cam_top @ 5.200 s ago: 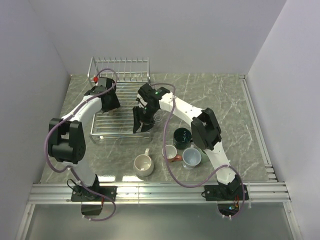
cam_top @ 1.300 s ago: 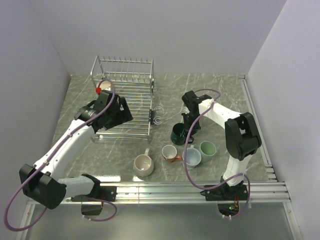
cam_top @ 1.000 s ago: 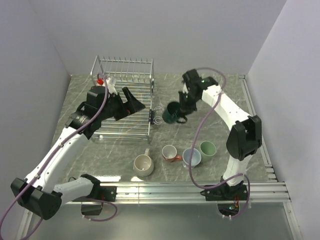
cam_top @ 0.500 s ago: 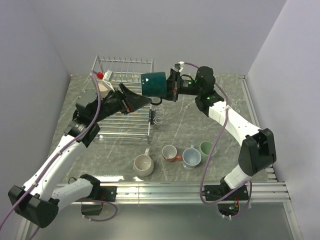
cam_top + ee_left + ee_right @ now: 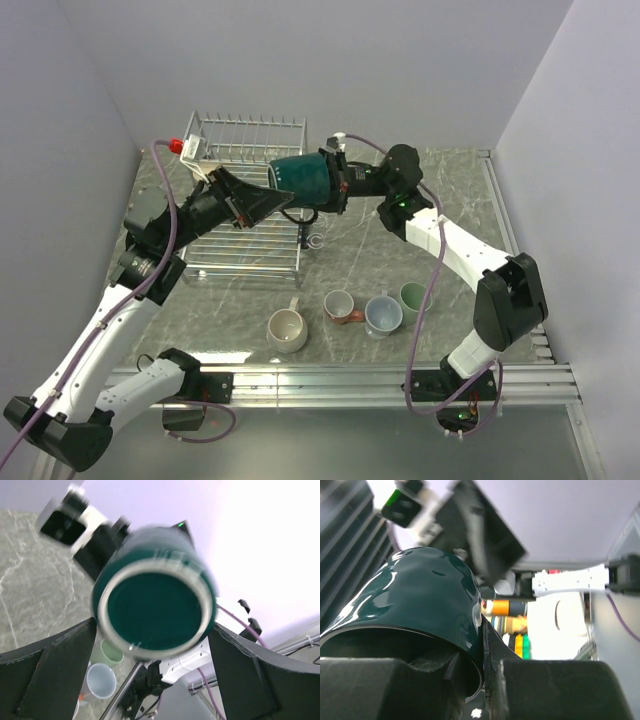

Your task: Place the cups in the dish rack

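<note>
Dark green mug [image 5: 303, 178] is in the air on its side, at the far right corner of the dish rack [image 5: 245, 250]. Right gripper [image 5: 336, 184] pinches its rim, one finger inside. Left gripper [image 5: 272, 200] is spread wide, with the mug base framed between its fingers in the left wrist view; contact cannot be told.

Tabletop [image 5: 460, 210] is grey-green marbled stone. Standing near the front, right of the rack: cream mug [image 5: 287, 330], red-brown mug [image 5: 339, 304], blue-grey mug [image 5: 383, 315], pale green mug [image 5: 414, 299].

White walls [image 5: 330, 70] on three sides. Aluminium rail [image 5: 320, 381] along the near edge.
</note>
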You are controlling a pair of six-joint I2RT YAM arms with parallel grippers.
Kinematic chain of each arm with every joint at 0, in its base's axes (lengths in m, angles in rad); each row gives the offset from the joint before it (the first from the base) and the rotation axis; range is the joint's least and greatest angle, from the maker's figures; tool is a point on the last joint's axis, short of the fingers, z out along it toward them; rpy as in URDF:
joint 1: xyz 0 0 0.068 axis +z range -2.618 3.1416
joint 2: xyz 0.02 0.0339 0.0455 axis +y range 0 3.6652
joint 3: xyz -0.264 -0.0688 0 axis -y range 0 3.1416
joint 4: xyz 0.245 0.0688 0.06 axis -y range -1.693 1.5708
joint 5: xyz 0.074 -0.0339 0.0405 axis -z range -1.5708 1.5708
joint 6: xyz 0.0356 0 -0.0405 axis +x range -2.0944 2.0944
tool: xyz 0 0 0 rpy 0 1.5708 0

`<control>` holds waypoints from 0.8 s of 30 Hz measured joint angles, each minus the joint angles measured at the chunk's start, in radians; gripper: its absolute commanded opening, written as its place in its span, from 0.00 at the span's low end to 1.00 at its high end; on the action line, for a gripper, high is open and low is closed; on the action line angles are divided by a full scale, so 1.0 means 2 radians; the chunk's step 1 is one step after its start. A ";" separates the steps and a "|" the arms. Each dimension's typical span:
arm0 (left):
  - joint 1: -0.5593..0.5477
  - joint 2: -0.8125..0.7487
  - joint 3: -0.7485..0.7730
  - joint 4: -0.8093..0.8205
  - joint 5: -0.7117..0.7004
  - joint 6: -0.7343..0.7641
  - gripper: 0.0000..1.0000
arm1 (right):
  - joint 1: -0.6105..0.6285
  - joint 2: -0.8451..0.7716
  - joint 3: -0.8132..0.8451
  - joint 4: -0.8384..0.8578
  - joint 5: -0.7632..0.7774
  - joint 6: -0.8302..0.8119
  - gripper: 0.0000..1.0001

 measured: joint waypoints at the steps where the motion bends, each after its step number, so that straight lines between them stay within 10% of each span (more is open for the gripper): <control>1: 0.001 0.000 0.001 0.003 0.000 -0.002 0.99 | 0.004 0.001 -0.002 -0.006 -0.004 -0.002 0.00; 14: 0.006 0.009 0.015 -0.011 0.004 -0.009 0.92 | 0.018 0.006 -0.002 -0.030 -0.015 -0.026 0.00; 23: 0.013 0.019 0.013 0.007 0.013 -0.020 0.33 | 0.017 0.009 -0.002 -0.020 -0.006 -0.019 0.01; 24: 0.014 0.019 0.011 0.011 0.013 -0.021 0.22 | 0.017 0.012 -0.002 -0.014 -0.005 -0.015 0.17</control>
